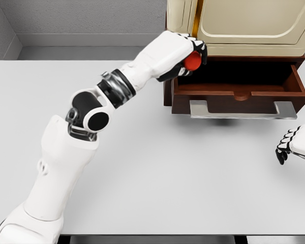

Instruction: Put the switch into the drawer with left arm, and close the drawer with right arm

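My left hand [192, 57] reaches up and right from the lower left. Its fingers are curled around a red object [193, 61], the switch, of which only a rounded red part shows. The hand hovers at the left rear corner of the open dark brown drawer [241, 95]. The drawer is pulled out toward me, has a grey metal handle [242, 110] on its front, and its inside is in shadow. My right hand [291, 145] rests low at the right edge of the picture, below the drawer's right end, fingers relaxed and holding nothing.
The drawer belongs to a cream cabinet [244, 25] with a brown base at the back right of the white table [157, 168]. A grey wall and floor lie behind the table's far edge.
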